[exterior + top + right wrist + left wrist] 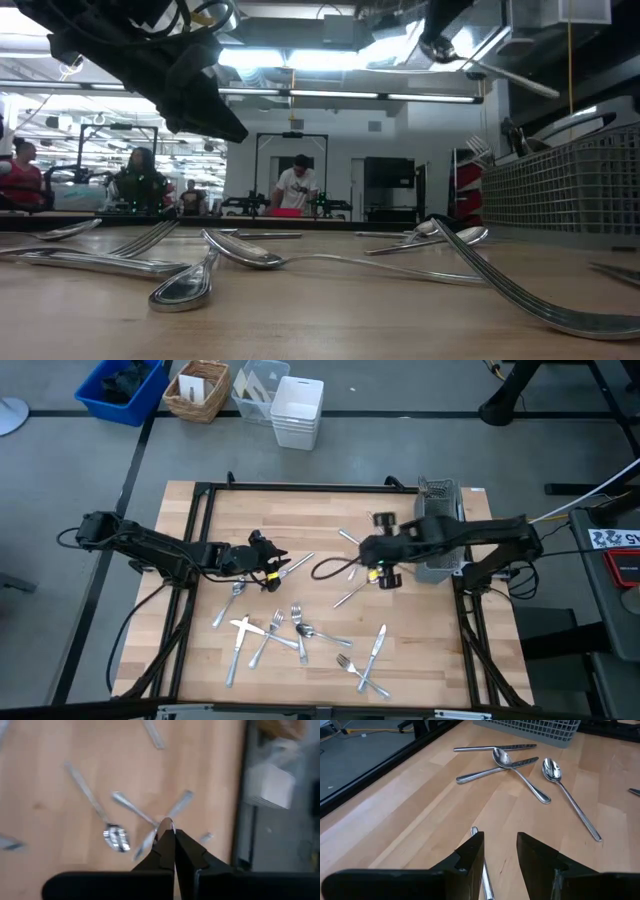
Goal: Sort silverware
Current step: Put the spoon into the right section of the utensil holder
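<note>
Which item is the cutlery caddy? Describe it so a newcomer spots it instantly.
Start at the wooden table seen from above and go to its right edge. The caddy is the grey mesh box standing there. It is the only container on the table, whereas most of the silverware lies loose and flat on the wood.

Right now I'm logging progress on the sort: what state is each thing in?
Left tool: open, low over the table, nothing between its fingers.
Right tool: shut, raised above the table.
Silverware: mostly loose, scattered on the table, some crossed.
Mesh caddy: upright at the table's right edge.
</note>
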Available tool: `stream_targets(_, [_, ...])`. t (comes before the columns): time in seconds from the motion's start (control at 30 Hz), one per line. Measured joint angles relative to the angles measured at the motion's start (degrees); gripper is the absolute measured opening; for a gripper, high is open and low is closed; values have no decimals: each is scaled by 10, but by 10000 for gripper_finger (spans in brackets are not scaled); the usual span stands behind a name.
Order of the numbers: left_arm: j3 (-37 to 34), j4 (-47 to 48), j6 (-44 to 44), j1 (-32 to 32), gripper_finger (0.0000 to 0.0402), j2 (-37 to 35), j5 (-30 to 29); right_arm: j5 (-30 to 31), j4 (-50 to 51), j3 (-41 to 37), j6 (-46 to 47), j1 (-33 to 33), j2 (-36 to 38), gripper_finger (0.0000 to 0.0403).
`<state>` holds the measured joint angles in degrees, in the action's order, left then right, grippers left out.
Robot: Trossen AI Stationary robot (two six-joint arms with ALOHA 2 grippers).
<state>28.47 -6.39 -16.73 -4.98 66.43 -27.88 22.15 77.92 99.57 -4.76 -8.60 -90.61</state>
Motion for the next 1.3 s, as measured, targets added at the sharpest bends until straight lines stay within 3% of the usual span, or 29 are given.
stream_targets(0.43, [0, 1, 2, 0, 109, 0, 0, 264, 119, -8, 209, 0, 121, 2])
stream_targets(0.77, [0, 3, 21, 0, 109, 0, 0, 400, 120, -197, 334, -1, 212, 2])
stream_targets(1.13, [0, 3, 21, 0, 109, 0, 0, 411, 110, -360, 491, -1, 223, 2])
stream_targets(1.3, [0, 3, 21, 0, 109, 0, 0, 382, 104, -407, 544, -1, 223, 2])
